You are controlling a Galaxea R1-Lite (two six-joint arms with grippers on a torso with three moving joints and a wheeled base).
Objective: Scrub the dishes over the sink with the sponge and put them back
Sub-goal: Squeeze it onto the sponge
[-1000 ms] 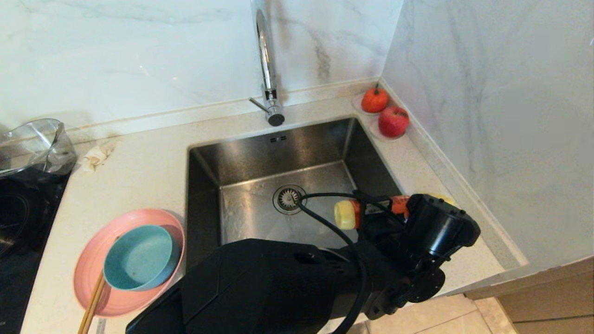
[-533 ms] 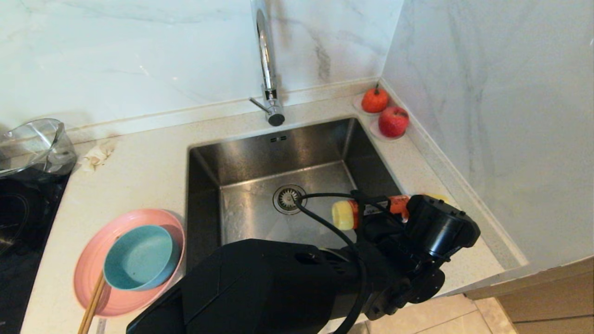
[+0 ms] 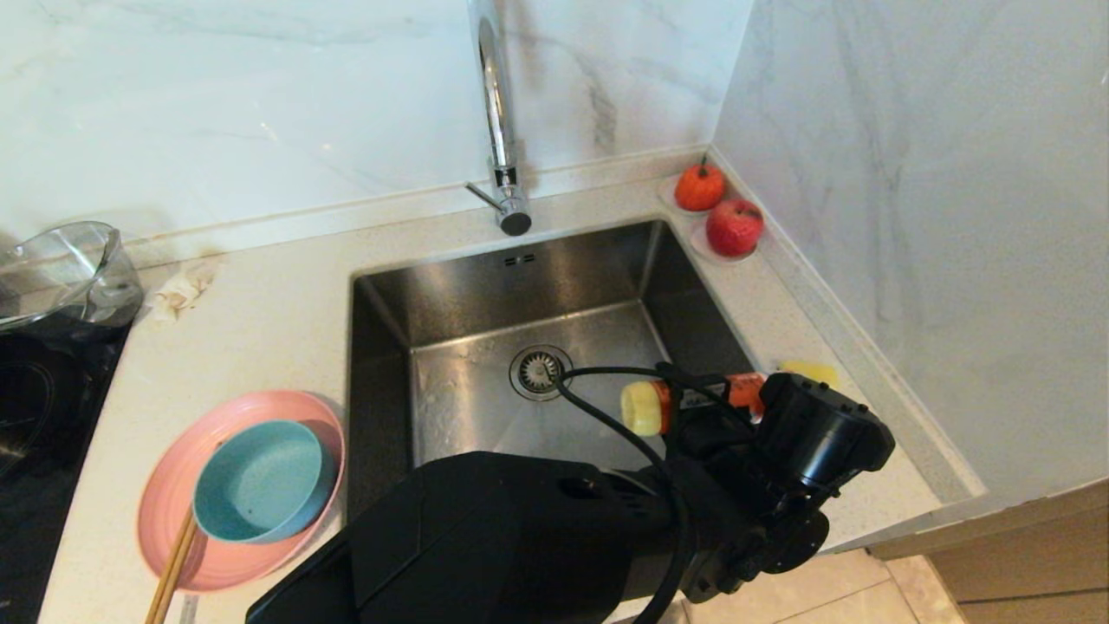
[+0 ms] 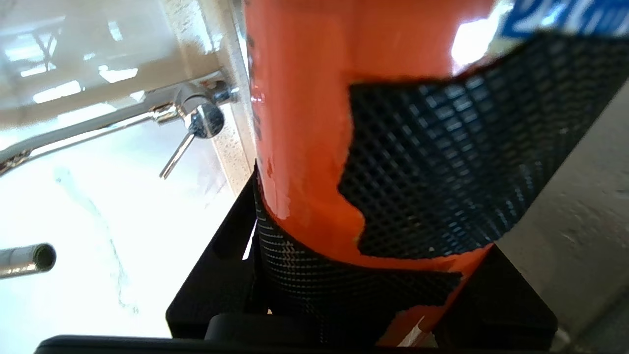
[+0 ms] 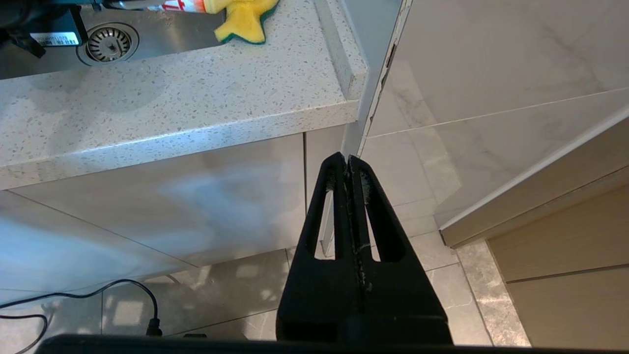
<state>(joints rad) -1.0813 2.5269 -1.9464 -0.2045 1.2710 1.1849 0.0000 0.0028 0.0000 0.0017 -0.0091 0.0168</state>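
My left gripper [image 3: 723, 416] is shut on an orange bottle [image 3: 702, 392] with a yellow cap [image 3: 641, 407]. It holds the bottle level over the right side of the sink [image 3: 485, 286], cap pointing at the drain [image 3: 539, 371]. In the left wrist view the bottle [image 4: 304, 123] fills the gripper [image 4: 373, 275]. The yellow sponge [image 3: 810, 371] lies on the counter right of the sink, also seen as the sponge [image 5: 243, 17]. The teal bowl [image 3: 260, 481] sits in the pink plate [image 3: 165, 507] left of the sink. My right gripper [image 5: 348, 160] hangs shut and empty out beyond the counter edge.
The chrome tap [image 3: 496, 113] stands behind the sink. Chopsticks [image 3: 173, 559] lean on the plate. A glass jug [image 3: 61, 269] and black cooktop [image 3: 35, 407] are far left. Two red fruits [image 3: 735, 227] sit in the back right corner by the marble wall.
The left arm and the bottle have shifted very slightly towards me, and a little more of the sponge shows behind the wrist. Nothing else has moved.
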